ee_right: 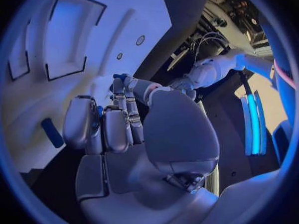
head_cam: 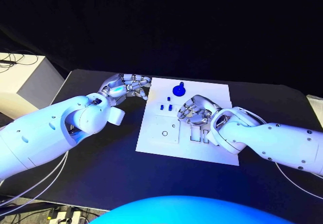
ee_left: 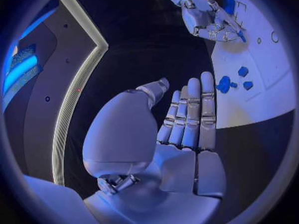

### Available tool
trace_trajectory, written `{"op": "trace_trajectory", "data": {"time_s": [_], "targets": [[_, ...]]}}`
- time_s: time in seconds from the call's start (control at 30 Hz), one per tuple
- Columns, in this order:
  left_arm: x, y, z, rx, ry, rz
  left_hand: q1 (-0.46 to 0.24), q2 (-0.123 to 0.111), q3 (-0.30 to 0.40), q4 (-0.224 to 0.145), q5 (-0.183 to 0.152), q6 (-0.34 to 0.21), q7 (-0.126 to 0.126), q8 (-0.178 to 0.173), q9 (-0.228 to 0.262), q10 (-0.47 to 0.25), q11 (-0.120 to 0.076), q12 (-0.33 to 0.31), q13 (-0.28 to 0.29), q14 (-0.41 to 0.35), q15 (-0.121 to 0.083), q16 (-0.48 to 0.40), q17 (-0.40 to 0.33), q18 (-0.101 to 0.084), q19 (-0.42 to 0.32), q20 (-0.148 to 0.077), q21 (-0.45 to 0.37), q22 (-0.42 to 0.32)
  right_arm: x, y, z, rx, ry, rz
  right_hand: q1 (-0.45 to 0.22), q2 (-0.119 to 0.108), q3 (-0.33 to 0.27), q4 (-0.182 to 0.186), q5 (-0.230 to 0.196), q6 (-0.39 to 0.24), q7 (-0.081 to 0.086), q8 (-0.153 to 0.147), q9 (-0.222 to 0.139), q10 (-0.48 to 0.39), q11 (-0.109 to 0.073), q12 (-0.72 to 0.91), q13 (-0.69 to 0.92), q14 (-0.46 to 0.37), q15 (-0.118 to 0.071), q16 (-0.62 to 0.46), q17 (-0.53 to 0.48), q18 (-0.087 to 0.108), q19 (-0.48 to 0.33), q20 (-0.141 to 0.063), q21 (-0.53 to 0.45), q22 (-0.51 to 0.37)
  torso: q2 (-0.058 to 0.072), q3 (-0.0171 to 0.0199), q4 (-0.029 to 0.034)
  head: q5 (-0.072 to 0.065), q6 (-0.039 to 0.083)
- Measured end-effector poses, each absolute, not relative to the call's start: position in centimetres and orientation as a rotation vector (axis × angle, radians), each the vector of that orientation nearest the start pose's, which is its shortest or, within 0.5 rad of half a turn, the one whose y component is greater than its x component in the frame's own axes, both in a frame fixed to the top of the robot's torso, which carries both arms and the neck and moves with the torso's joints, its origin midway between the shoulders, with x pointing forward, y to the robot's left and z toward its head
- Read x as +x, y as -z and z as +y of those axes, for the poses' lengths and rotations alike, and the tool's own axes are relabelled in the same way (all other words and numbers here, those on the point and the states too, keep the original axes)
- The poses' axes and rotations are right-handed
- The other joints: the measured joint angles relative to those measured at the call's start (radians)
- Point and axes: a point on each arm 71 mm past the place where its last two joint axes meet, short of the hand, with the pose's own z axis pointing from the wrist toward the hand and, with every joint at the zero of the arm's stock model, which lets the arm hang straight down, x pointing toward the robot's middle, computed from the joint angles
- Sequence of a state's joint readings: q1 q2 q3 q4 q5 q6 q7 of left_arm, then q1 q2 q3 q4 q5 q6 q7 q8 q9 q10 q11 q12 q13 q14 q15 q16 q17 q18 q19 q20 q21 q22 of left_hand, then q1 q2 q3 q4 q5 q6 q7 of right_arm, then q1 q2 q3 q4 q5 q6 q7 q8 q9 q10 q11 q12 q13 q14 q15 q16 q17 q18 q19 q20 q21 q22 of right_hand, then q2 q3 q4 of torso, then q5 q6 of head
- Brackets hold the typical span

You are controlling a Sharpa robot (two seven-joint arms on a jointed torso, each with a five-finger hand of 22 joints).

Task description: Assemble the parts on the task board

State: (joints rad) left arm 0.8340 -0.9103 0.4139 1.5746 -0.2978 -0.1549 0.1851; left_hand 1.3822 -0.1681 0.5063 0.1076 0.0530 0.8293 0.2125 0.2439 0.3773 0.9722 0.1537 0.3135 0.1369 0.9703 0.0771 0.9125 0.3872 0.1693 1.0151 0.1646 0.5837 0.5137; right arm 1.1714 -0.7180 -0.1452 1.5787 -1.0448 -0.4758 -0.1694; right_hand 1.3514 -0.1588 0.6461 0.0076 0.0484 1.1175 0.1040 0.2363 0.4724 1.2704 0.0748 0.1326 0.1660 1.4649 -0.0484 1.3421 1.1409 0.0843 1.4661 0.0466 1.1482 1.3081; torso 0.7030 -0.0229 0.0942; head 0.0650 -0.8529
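The white task board [head_cam: 156, 140] lies in the middle of the black table. A round blue part [head_cam: 179, 89] stands near its far edge, with small blue parts [head_cam: 166, 107] just in front of it. My right hand [head_cam: 195, 111] hovers over the board's middle with its fingers curled. Thumb and a fingertip pinch a small blue part [ee_right: 119, 77]. Another blue part [ee_right: 52, 132] lies on the board near that hand. My left hand [head_cam: 126, 86] hangs beside the board's far left corner, fingers straight and holding nothing [ee_left: 187, 119].
Rectangular recesses [head_cam: 199, 135] and a round hole [head_cam: 165, 133] mark the board's near half. A pale cabinet [head_cam: 24, 79] stands off the table's far left. Cables [head_cam: 40, 186] trail past the table's left front edge.
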Motion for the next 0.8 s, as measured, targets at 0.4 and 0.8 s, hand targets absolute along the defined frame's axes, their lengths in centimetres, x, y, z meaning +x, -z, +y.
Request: {"op": "trace_trajectory", "data": {"time_s": [0.4, 0.8], "targets": [[47.0, 18.9, 23.8, -1.077, 1.58, 1.518, 0.0, 0.0, 0.0, 0.0, 0.0, 0.0, 0.0, 0.0, 0.0, 0.0, 0.0, 0.0, 0.0, 0.0, 0.0, 0.0, 0.0, 0.0, 0.0, 0.0, 0.0, 0.0, 47.6, 23.1, -15.3, 0.705, -0.954, 2.07, 0.004, 0.004, 0.0, 0.0, -0.003, 0.0, 0.0, 0.0, 0.001, 0.0, 0.0, -0.004, -0.003, 0.0, 0.0, -0.008, -0.016, 0.0, 0.0, 0.0, 0.0, 0.0, 0.0, -0.0014, 0.0012, 0.004, -0.001], [47.0, 19.0, 23.8, -1.077, 1.58, 1.524, 0.0, 0.0, 0.0, 0.0, 0.0, 0.0, 0.0, 0.0, -0.001, -0.004, 0.004, 0.0, 0.0, 0.0, 0.0, 0.0, 0.0, 0.0, 0.0, 0.0, -0.004, -0.001, 48.0, 24.1, -15.5, 0.954, -0.947, 2.213, 0.005, 0.005, 0.0, 0.0, -0.005, 0.0, 0.0, 0.0, 0.002, 0.0, 0.0, -0.006, -0.003, 0.0, 0.0, -0.012, -0.02, 0.0, 0.0, 0.0, 0.0, 0.0, 0.0, -0.0004, -0.0006, 0.01, -0.005]]}}
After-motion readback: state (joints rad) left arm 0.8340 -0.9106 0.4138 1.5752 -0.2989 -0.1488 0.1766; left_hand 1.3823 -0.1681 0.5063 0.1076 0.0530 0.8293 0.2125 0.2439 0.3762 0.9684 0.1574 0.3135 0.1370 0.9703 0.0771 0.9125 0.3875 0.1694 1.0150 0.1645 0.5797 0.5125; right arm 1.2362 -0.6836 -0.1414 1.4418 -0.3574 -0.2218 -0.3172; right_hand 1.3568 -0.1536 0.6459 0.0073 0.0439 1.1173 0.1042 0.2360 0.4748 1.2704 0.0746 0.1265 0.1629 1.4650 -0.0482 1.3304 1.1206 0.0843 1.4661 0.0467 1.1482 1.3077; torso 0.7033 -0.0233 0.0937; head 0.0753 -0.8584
